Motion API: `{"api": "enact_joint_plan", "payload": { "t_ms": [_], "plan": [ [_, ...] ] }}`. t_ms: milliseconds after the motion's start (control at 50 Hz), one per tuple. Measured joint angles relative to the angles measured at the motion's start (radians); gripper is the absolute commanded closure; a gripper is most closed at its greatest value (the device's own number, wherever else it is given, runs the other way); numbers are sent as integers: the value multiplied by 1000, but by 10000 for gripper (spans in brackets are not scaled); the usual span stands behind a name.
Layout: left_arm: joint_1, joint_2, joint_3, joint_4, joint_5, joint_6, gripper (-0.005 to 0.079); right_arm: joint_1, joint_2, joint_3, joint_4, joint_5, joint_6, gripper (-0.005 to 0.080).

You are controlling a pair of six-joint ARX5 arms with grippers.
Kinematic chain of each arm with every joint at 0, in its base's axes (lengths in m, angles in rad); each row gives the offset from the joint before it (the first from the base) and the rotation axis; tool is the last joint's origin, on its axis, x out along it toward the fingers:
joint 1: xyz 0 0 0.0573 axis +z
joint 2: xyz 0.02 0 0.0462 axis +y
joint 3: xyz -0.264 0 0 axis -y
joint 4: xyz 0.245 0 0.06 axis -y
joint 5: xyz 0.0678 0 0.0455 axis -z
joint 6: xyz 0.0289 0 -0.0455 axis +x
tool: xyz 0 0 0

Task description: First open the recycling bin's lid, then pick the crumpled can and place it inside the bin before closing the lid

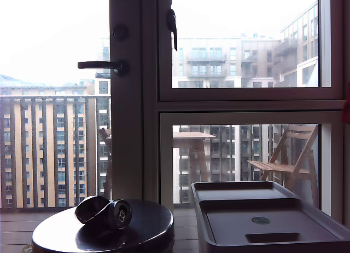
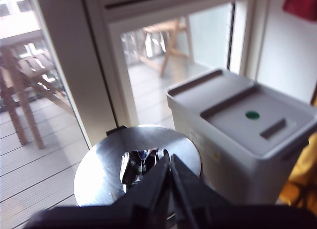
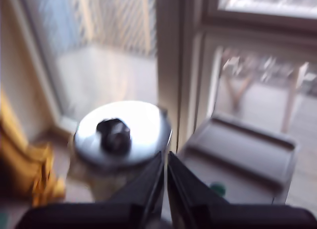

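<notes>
Both my first gripper (image 2: 169, 165) and my second gripper (image 3: 165, 162) hang with jaws pressed together, holding nothing. I see the can (image 1: 105, 212) lying on the round tabletop (image 1: 147, 234). Beside it, the lid (image 1: 262, 217) sits flat on the recycling bin (image 2: 233, 164).

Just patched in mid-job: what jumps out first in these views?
The big grey recycling bin fills the exterior view's lower right, its lid shut, green sticker on top. At that view's lower left, the crumpled can lies on a round glossy table. My first gripper and my second gripper both hang above, jaws together, holding nothing.

my first claw (image 2: 170, 165) fingers pressed together, my second claw (image 3: 165, 162) likewise, both raised, holding nothing
</notes>
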Motion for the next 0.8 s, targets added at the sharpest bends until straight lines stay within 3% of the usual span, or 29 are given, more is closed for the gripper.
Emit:
{"api": "enact_joint_plan", "payload": {
  "t_ms": [140, 340, 460, 640, 800],
  "plan": [
    [-20, 154, 19, 26, 6, 51, 765, 60, 182, 5, -59, -12, -258, 743],
    [-26, 328, 20, 82, 6, 54, 765, 154, 397, 5, -34, 73, -484, 542],
    [-26, 373, 20, 138, 8, 54, 765, 203, 444, 5, 2, 168, -568, 532],
    [-27, 420, 20, 172, 26, 54, 765, 237, 511, 5, 30, 246, -611, 404],
    [-27, 425, 20, 174, 31, 54, 765, 272, 570, 5, 54, 338, -626, 397]
  ]
}}
